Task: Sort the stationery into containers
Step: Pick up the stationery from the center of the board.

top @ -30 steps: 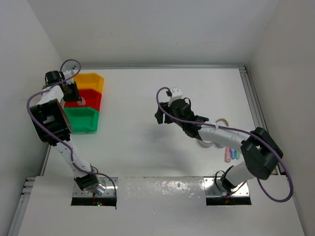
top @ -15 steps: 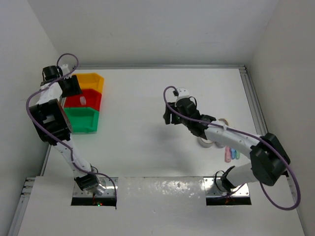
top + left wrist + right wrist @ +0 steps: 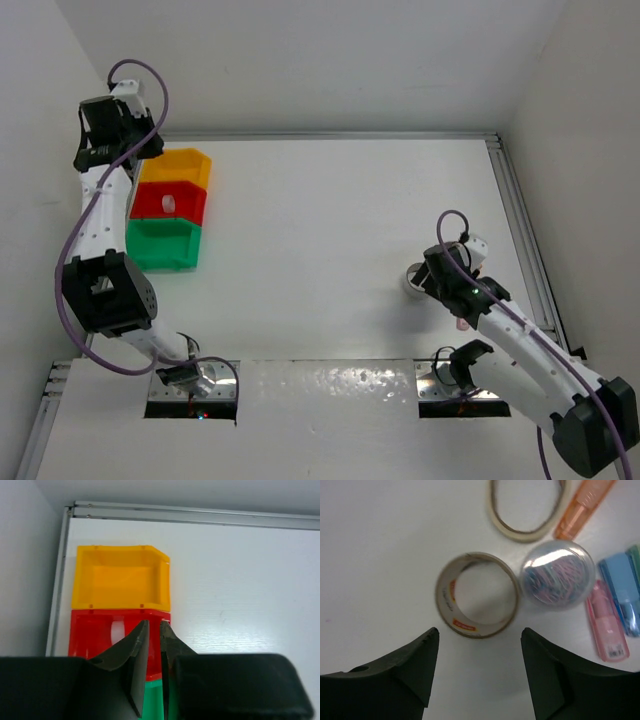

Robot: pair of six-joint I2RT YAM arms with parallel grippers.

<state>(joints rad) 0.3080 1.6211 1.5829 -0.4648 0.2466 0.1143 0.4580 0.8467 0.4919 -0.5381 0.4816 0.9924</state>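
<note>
**Inspector:** Near side first. What has changed at the right gripper (image 3: 479,640)?

**Operator:** It has swung back from mid-table and now hangs over the unsorted stationery. Its fingers (image 3: 405,675) stand wide apart, holding and touching nothing. The tape roll (image 3: 477,595) lies flat on the table (image 3: 380,540) below the gap.

**Inspector:** Neighbours?

**Operator:** A clear tub of paper clips (image 3: 559,573) sits hard against the roll. A pink stick (image 3: 605,630) and a blue stick (image 3: 620,587) lie just beside the tub. Beyond them are a thin tape ring (image 3: 529,507) and an orange stick (image 3: 582,502).

**Inspector:** Farther out?

**Operator:** Green bin (image 3: 165,245), red bin (image 3: 195,210) and yellow bin (image 3: 185,165) stand in a row. A small white item (image 3: 117,630) lies in the red one.

**Inspector:** And the left gripper (image 3: 154,630)?

**Operator:** A second ago it was low over that bin. Now it is lifted clear, jaws closed on nothing. In my judgement one drop is complete, and the roll is the likely next pick.
</note>
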